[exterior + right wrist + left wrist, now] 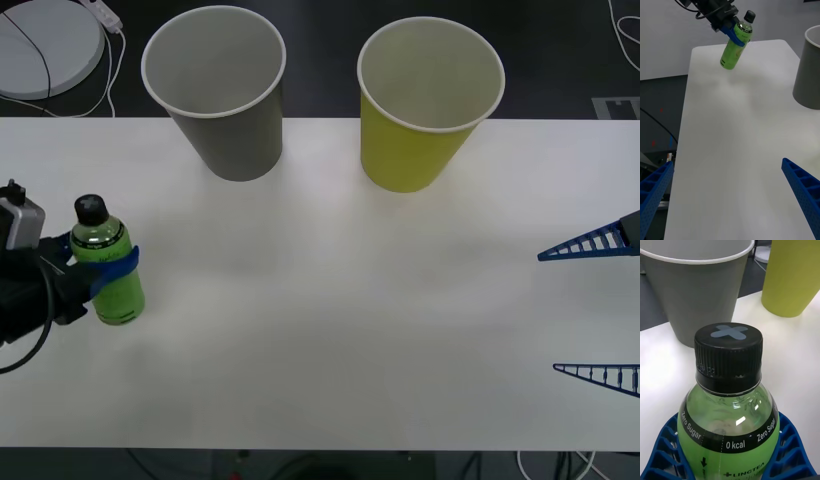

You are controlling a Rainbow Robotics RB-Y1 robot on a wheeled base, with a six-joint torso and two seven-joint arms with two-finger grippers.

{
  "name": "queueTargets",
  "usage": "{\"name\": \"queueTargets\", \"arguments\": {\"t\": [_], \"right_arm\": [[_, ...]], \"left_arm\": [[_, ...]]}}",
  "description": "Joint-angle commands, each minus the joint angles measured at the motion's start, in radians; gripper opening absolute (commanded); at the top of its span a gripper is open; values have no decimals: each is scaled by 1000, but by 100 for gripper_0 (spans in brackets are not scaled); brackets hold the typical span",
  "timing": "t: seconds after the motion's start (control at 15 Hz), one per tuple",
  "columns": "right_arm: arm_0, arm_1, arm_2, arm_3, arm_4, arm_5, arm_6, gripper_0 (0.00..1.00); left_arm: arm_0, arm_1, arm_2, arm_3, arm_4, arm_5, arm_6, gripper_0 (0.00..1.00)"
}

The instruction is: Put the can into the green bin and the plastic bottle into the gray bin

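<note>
The plastic bottle (pixel 728 405) is pinched upright between the blue fingers (pixel 666 450) of the left gripper (pixel 105 270), which wrap its body around the middle. It is held near the gray bin (pixel 218 90), with the green bin (pixel 428 100) beyond. The right gripper (pixel 597 308) is spread wide, well apart from the bottle.

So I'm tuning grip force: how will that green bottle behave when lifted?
The plastic bottle looks nearly full of liquid, so probably heavy for its size. Its smooth round wall may slip or twist in the left gripper, which holds it around the middle. Tall and narrow, it could tip if set down crooked.
</note>
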Motion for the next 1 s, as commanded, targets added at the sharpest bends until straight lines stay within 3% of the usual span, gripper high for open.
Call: {"name": "queueTargets", "arguments": {"t": [0.07, 0.27, 0.4, 1.0], "right_arm": [[0, 0, 0, 0, 0, 0, 0, 100], [0, 0, 0, 0, 0, 0, 0, 100], [0, 0, 0, 0, 0, 0, 0, 100], [0, 0, 0, 0, 0, 0, 0, 100]], "left_arm": [[-9, 22, 85, -3, -17, -117, 48, 0], [-26, 42, 184, -59, -125, -290, 170, 0], [-40, 46, 244, -104, -143, -391, 258, 0], [-138, 51, 313, -105, -115, -429, 351, 0]]}}
